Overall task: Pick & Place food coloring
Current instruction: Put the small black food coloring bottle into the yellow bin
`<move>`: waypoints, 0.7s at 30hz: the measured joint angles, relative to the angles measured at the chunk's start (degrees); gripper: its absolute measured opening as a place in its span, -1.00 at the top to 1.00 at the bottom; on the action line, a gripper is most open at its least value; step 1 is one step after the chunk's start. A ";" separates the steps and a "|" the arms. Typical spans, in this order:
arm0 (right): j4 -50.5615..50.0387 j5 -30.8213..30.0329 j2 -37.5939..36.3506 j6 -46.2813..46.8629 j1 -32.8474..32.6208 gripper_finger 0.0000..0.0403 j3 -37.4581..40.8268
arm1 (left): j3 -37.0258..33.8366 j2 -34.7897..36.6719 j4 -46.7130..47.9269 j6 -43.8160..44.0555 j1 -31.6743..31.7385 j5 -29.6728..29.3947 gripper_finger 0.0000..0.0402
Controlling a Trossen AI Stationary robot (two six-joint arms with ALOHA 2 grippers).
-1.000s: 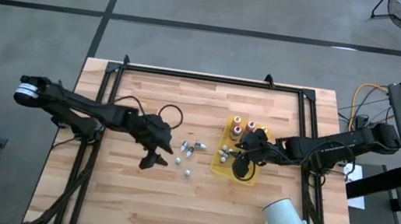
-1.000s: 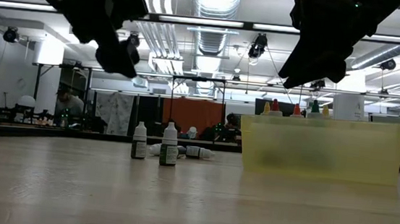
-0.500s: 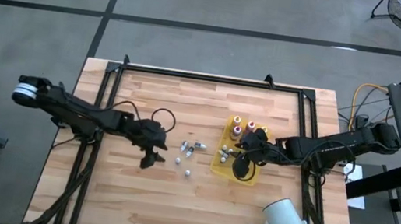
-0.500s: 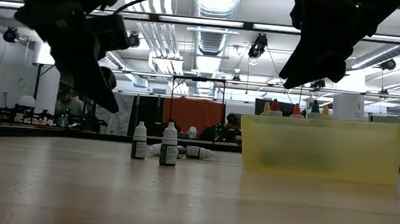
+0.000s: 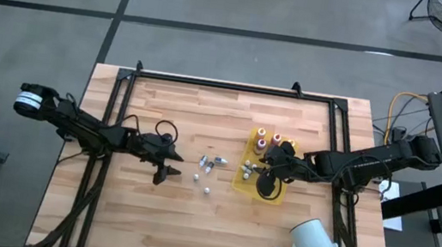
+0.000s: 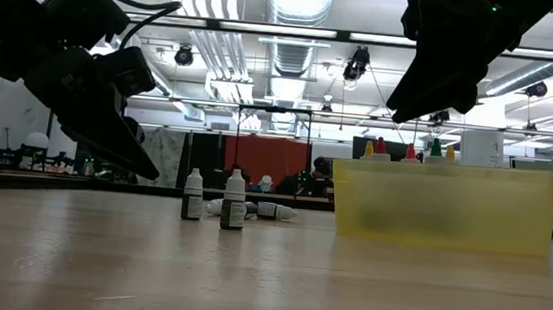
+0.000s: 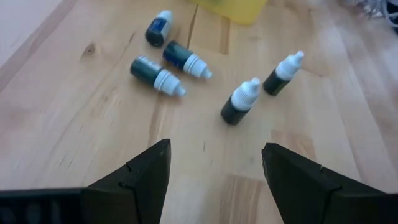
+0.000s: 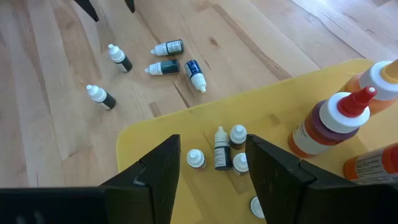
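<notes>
Vials point(image 7: 242, 101): dark labels, white caps, writing unreadable.

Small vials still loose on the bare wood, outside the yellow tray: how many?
5. Two stand upright; three lie on their sides together, nearer the yellow tray. None seems hidden.

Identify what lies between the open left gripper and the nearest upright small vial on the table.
Only bare wood: in the left wrist view, nothing lies between the left gripper and the nearest upright vial.
</notes>
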State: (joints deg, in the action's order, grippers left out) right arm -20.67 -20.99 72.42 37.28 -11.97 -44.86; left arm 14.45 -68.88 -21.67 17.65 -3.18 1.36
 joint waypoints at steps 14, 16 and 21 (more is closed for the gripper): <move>0.24 0.00 0.00 0.63 -0.02 0.15 0.00 | -0.67 0.00 -5.07 -7.06 -0.68 -0.42 -0.12; 0.20 0.00 0.00 1.81 -0.02 0.15 0.00 | -0.67 -0.40 -5.10 -7.16 -0.68 -0.51 -0.12; 0.07 0.00 -0.01 2.62 -0.02 0.15 0.00 | -0.60 -5.31 -8.36 -7.98 -0.74 -0.52 -0.12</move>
State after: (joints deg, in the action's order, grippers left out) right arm -20.59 -20.99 72.41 39.90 -11.99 -44.86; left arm 13.84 -74.19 -30.03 9.67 -3.92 0.84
